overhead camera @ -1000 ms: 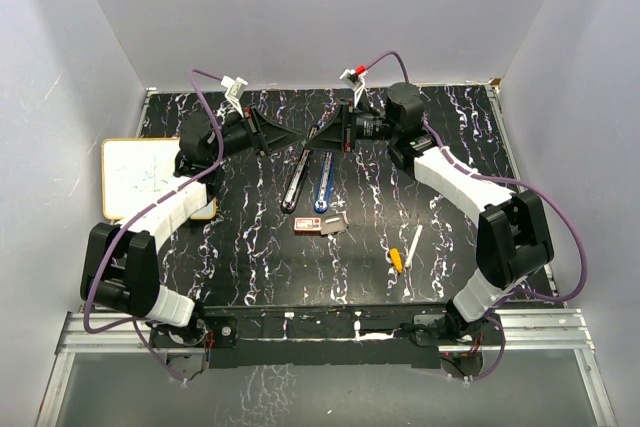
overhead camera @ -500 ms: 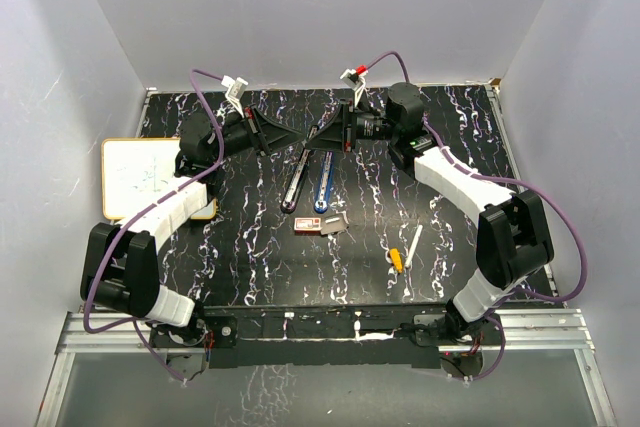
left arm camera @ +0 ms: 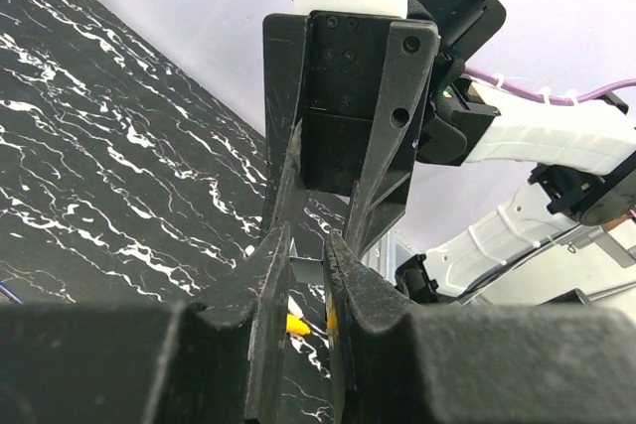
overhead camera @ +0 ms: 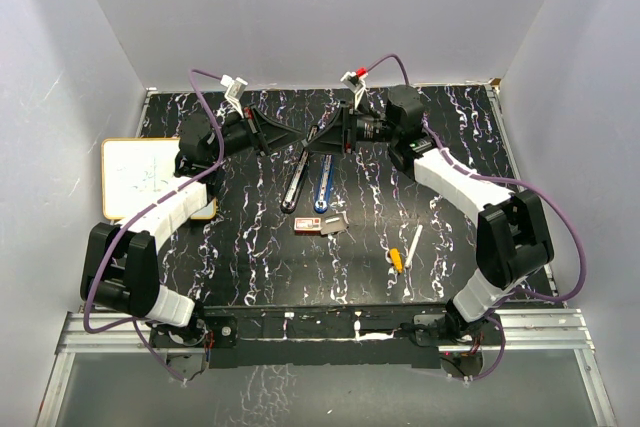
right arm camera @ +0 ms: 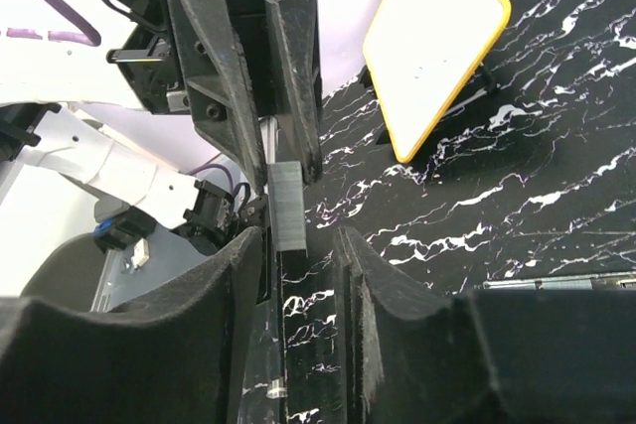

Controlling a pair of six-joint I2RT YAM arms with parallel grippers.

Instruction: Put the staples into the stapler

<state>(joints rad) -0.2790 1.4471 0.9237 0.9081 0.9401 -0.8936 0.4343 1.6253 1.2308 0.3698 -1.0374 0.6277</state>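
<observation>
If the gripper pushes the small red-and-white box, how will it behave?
The box lies flat, so it would probably slide rather than roll or tip. It looks small and made of cardboard, so it is likely light and easy to crush.

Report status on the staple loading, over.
Left gripper shut on grey staple strip; right gripper open around it. Staple box, black stapler, blue stapler on table, untouched. Pen aside, nothing blocking.
</observation>
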